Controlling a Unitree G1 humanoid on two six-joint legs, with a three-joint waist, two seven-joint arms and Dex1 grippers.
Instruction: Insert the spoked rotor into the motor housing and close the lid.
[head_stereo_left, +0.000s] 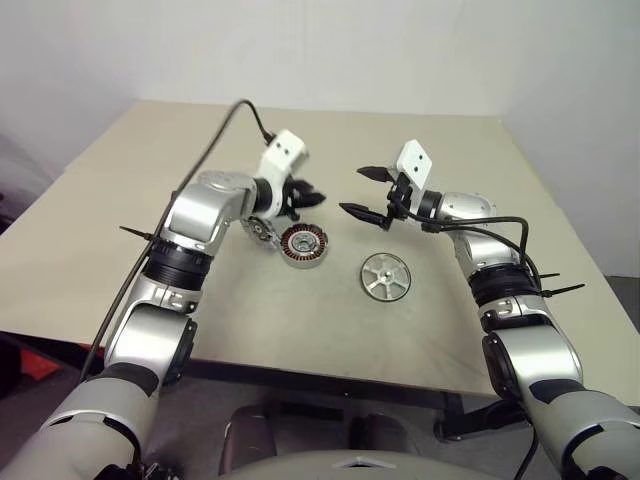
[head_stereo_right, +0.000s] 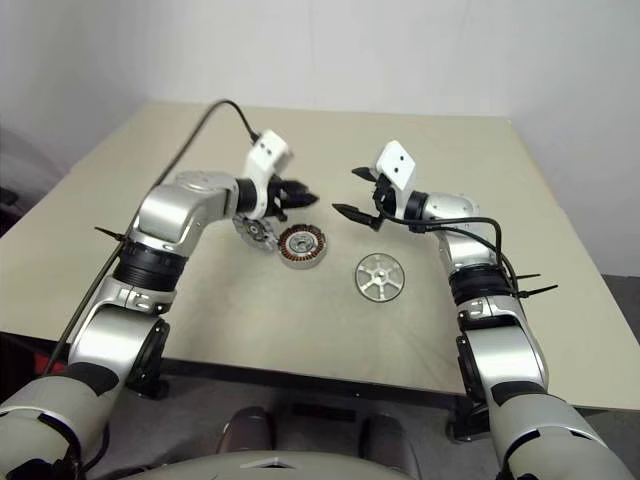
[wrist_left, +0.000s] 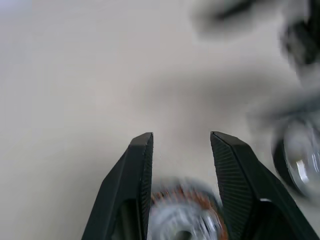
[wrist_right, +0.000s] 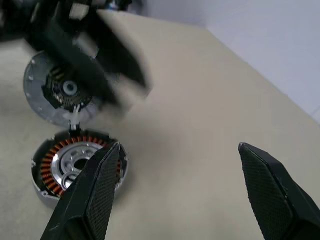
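left gripper (head_stereo_left: 305, 200) empty, part-open | right gripper (head_stereo_left: 368, 192) wide, empty | lid (wrist_right: 57, 92) beside motor housing (wrist_right: 75, 162)

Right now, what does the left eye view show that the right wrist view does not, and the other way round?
The left eye view adds the flat silver spoked rotor and the whole right gripper, jaws open. The right wrist view adds more of the small silvery-and-dark round lid, which the left arm partly covers in the other. Both share the dark copper-wound motor housing and the left gripper.
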